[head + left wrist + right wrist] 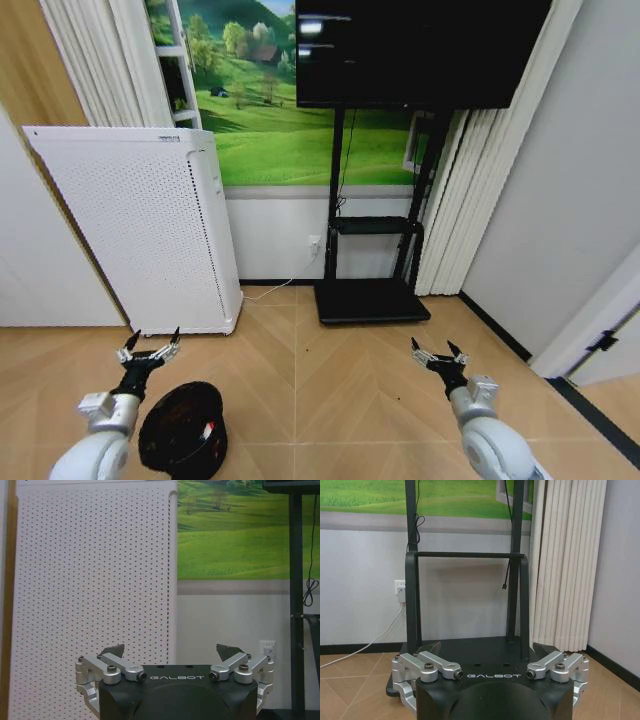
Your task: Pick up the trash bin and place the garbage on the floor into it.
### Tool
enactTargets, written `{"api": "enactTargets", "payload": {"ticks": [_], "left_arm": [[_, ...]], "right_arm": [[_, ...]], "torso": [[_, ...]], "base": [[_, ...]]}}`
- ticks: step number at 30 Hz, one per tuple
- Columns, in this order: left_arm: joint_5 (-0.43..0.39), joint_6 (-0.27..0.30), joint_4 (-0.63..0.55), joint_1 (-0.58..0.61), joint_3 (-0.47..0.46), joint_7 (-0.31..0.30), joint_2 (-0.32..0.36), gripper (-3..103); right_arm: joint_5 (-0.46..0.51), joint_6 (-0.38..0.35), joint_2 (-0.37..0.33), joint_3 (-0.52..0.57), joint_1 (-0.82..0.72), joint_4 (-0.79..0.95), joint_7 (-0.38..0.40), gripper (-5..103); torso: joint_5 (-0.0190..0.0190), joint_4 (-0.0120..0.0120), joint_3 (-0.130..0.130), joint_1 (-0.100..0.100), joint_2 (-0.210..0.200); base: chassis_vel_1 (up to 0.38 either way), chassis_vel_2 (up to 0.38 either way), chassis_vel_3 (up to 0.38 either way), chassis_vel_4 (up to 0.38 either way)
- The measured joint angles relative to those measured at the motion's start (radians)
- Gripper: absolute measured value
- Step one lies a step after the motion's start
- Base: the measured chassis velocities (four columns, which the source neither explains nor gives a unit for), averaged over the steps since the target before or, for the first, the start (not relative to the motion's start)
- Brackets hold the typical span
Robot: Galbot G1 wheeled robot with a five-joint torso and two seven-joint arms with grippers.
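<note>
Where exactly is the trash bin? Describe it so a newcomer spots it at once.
Start at the tall white perforated appliance against the left wall. On the wooden floor just in front of it, beside the left gripper, stands the trash bin. It is small, round and black, with something red and white inside.

Left tool (178,652), fingers spread, before white perforated appliance (95,580).

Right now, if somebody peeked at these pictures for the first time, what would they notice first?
Probably the big green meadow picture on the back wall, with the dark screen on its black stand in front. Next, the tall white appliance full of little holes on the left. Down low, the black trash bin sits on the floor beside the open left tool; the open right tool hovers opposite.
</note>
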Motion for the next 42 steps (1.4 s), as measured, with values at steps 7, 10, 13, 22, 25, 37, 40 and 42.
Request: {"api": "enactTargets", "payload": {"ticks": [7, 10, 13, 22, 25, 37, 40, 42], "left_arm": [[0.007, 0.035, 0.005, -0.03, 0.036, -0.011, -0.008, 100], [0.008, 0.038, 0.004, -0.029, 0.036, -0.012, -0.009, 100], [0.008, 0.038, 0.004, -0.028, 0.036, -0.012, -0.009, 100], [0.009, 0.039, 0.004, -0.026, 0.035, -0.013, -0.01, 100], [0.01, 0.039, 0.004, -0.025, 0.035, -0.013, -0.01, 100], [0.01, 0.039, 0.004, -0.025, 0.034, -0.013, -0.01, 100], [0.01, 0.039, 0.004, -0.025, 0.034, -0.013, -0.01, 100], [0.01, 0.039, 0.004, -0.025, 0.034, -0.013, -0.01, 100]], "right_arm": [[0.0, 0.0, 0.0, 0.0, 0.0, 0.0, 0.0, 100], [0.0, 0.0, 0.0, 0.0, 0.0, 0.0, 0.0, 100], [0.0, 0.0, 0.0, 0.0, 0.0, 0.0, 0.0, 100], [0.0, 0.0, 0.0, 0.0, 0.0, 0.0, 0.0, 100], [0.0, 0.0, 0.0, 0.0, 0.0, 0.0, 0.0, 100], [0.0, 0.0, 0.0, 0.0, 0.0, 0.0, 0.0, 100], [0.0, 0.0, 0.0, 0.0, 0.0, 0.0, 0.0, 100], [0.0, 0.0, 0.0, 0.0, 0.0, 0.0, 0.0, 100]], "torso": [[0.0001, 0.0003, 0.0, 0.0, 0.0], [0.0001, 0.0003, 0.0, 0.0, 0.0], [0.0002, 0.0003, 0.0, 0.0, 0.0], [0.0001, 0.0002, 0.008, 0.002, 0.01], [0.0001, 0.0003, 0.017, 0.005, 0.022], [0.0001, 0.0003, 0.053, 0.017, 0.07], [0.0001, 0.0002, 0.061, 0.02, 0.082], [0.0001, 0.0003, 0.071, 0.024, 0.095]], "base": [[0.0, 0.0, 0.0, 0.0], [0.0, 0.0, 0.0, 0.0], [0.0, 0.0, 0.0, 0.0], [0.0, 0.0, 0.0, 0.0], [0.0, 0.0, 0.0, 0.0], [0.0, 0.0, 0.0, 0.0], [0.0, 0.0, 0.0, 0.0], [0.0, 0.0, 0.0, 0.0]]}}
